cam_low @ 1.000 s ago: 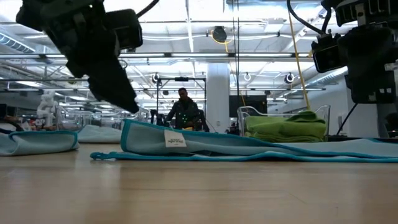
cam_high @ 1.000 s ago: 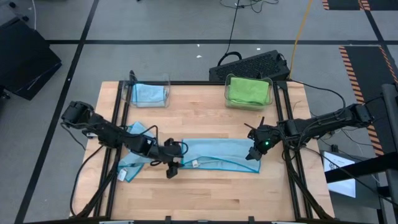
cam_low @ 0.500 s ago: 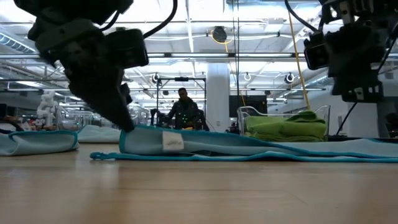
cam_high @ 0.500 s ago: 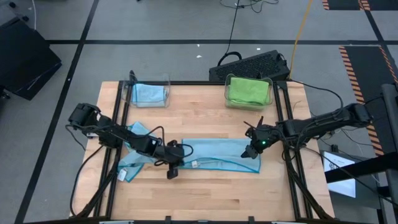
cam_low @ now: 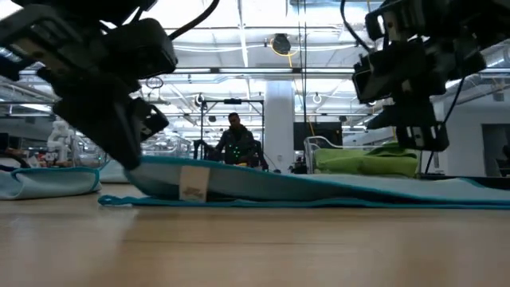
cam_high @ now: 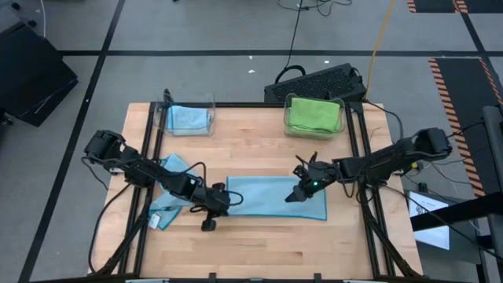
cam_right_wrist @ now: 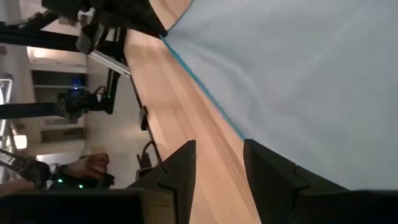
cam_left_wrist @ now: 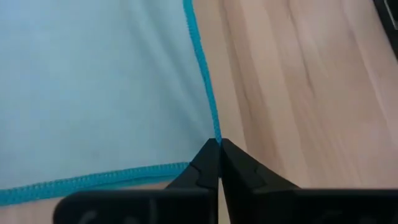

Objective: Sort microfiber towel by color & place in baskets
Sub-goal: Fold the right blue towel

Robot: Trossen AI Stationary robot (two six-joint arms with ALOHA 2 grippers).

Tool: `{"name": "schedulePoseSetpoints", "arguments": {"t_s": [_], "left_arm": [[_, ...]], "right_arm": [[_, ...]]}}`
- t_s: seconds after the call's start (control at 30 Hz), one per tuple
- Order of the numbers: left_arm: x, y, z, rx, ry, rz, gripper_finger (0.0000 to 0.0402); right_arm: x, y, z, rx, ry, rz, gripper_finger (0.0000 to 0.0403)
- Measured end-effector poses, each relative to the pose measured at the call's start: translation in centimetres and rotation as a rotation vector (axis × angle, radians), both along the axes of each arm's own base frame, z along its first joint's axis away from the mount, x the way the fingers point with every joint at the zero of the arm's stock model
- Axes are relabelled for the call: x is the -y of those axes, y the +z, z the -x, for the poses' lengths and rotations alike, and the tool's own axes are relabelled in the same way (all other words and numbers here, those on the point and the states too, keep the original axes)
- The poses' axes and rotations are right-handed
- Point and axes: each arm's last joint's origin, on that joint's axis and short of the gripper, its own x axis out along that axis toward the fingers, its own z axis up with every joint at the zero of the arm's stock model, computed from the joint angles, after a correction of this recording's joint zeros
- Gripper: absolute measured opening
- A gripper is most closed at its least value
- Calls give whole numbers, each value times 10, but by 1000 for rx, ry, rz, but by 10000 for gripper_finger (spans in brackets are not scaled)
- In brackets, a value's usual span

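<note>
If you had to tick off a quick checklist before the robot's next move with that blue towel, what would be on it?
1. Left gripper shut on the blue towel corner: ok.
2. Right gripper gripping the towel: not ok, fingers open above it.
3. Towel flat on the table: ok.
4. Blue basket reachable, one blue towel inside: ok.
5. Green basket holds only green: ok.
6. Second loose blue towel clear of the left arm: not ok, the arm is over it.

The wooden table (cam_high: 259,236) has a black frame. A big blue towel (cam_high: 271,194) lies flat in the middle. Another blue towel (cam_high: 167,206) lies crumpled near the left edge. Two clear baskets (cam_high: 189,119) (cam_high: 313,117) sit at the back.
</note>
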Motion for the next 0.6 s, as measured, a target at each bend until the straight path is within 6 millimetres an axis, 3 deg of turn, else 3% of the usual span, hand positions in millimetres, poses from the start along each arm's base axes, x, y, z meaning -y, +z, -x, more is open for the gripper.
{"name": "schedulePoseSetpoints", "arguments": {"t_s": [0.23,0.47,0.6], "left_arm": [[0,-4,7,-66,-43,-41,22],[-4,-9,17,-181,-11,-87,114],[-9,4,25,-226,86,-23,175]], "right_arm": [[-3,-23,-7,-92,56,-52,125],[-8,-26,-1,-162,142,-86,125],[-9,-22,5,-177,172,-87,125]]}}
